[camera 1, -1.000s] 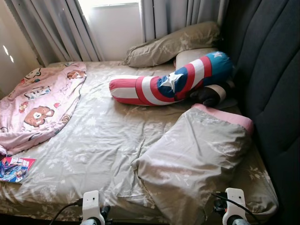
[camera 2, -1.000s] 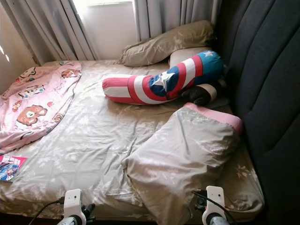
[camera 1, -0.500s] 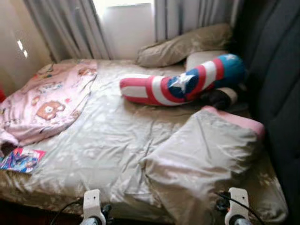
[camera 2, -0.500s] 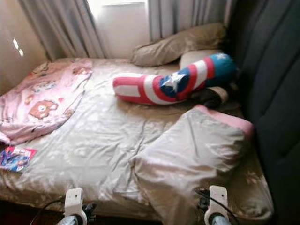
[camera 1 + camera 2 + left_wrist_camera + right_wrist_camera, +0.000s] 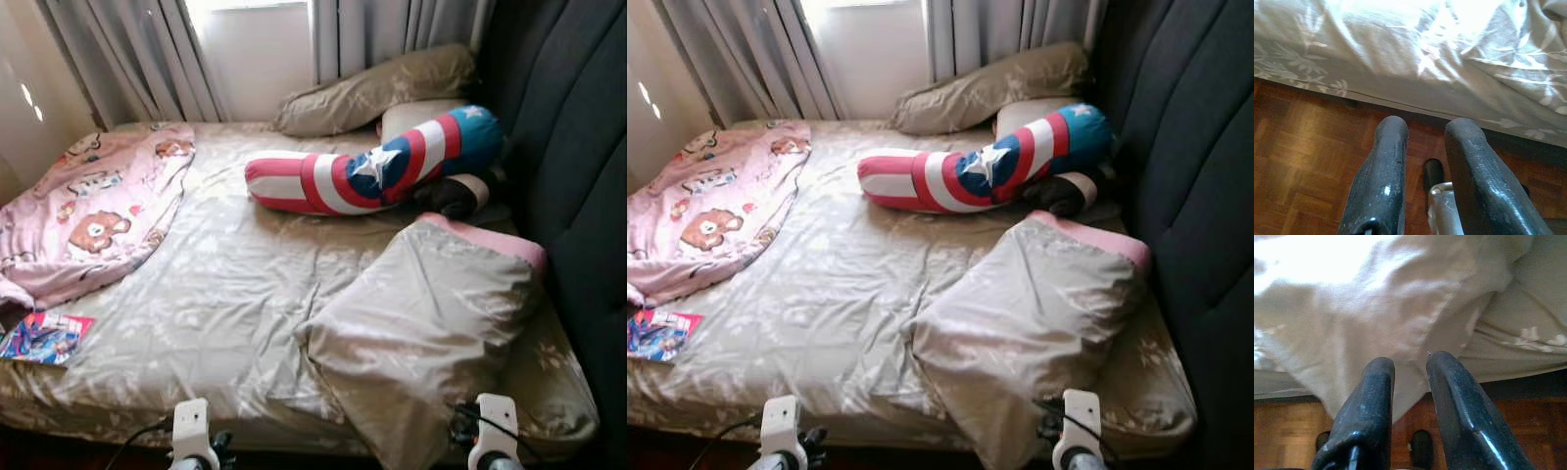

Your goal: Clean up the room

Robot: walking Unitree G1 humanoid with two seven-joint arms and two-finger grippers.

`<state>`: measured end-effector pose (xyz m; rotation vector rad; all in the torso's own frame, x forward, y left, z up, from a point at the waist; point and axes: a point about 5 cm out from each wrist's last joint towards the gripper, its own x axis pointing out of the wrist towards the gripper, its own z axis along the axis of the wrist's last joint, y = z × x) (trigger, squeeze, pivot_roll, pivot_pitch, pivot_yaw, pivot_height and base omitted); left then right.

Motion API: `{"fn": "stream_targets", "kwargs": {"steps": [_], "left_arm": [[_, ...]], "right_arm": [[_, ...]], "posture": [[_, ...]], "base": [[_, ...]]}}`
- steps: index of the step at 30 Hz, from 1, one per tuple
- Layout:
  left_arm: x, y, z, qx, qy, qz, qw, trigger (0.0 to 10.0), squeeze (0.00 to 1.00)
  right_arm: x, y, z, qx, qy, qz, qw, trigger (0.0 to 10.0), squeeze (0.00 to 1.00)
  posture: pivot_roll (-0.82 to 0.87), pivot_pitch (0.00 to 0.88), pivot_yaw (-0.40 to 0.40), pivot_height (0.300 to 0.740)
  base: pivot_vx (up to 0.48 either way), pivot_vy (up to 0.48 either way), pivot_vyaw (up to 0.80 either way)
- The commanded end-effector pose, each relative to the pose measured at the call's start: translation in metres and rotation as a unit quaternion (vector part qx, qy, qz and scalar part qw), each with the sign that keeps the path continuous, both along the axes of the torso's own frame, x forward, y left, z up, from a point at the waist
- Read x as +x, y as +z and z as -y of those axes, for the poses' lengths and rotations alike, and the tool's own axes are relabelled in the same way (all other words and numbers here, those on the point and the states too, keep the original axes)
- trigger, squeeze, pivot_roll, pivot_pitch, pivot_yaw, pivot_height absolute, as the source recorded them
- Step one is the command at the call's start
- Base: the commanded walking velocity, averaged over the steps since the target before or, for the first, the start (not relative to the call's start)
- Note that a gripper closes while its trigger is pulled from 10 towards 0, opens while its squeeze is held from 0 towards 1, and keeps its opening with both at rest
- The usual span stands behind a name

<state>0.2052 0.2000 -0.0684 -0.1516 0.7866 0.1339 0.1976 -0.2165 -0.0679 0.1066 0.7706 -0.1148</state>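
A bed with a beige floral sheet (image 5: 225, 294) lies before me. On it are a pink cartoon-bear blanket (image 5: 88, 211) at the left and a red, white and blue star bolster (image 5: 372, 171) at the back. A big beige pillow with a pink edge (image 5: 421, 323) overhangs the near right edge. A colourful magazine (image 5: 44, 338) rests at the near left corner. My left gripper (image 5: 1425, 129) hangs open over the wooden floor (image 5: 1298, 147) by the bed's edge. My right gripper (image 5: 1410, 364) is open just above the overhanging pillow's near corner, holding nothing.
A dark padded headboard (image 5: 578, 147) runs along the right side. Grey curtains (image 5: 127, 59) and a window stand behind the bed. Another beige pillow (image 5: 382, 88) and a dark brown object (image 5: 446, 196) lie near the headboard.
The view has swung slightly and is sharp again after a blur. The things on the bed lie as before, and both arms hang low as before.
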Motion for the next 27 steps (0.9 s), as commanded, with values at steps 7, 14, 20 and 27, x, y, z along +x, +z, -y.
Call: {"fn": "stream_targets", "kwargs": {"steps": [7,14,20,27], "left_arm": [[0.009,0.005,0.000,0.001,-0.004,0.018,1.000,10.0,0.00],[0.013,0.008,0.000,0.001,-0.006,0.026,1.000,10.0,0.00],[0.026,0.018,-0.001,0.007,-0.008,0.059,0.998,10.0,0.00],[0.061,0.046,0.004,0.016,-0.025,0.142,0.989,10.0,0.00]], "right_arm": [[0.001,0.001,0.000,0.006,-0.019,0.007,1.000,10.0,0.00],[0.002,0.001,0.000,0.010,-0.026,0.011,1.000,10.0,0.00],[0.004,0.004,-0.001,0.019,-0.029,0.037,0.999,10.0,0.00],[0.011,0.013,-0.002,0.017,-0.016,0.098,0.995,10.0,0.00]], "posture": [[-0.04,0.000,0.088,0.740],[-0.04,0.000,0.089,0.740],[-0.04,0.000,0.091,0.740],[-0.05,0.000,0.099,0.740]], "base": [[0.000,0.000,0.00],[0.000,0.000,0.00],[0.000,0.000,0.00],[0.000,0.000,0.00]]}}
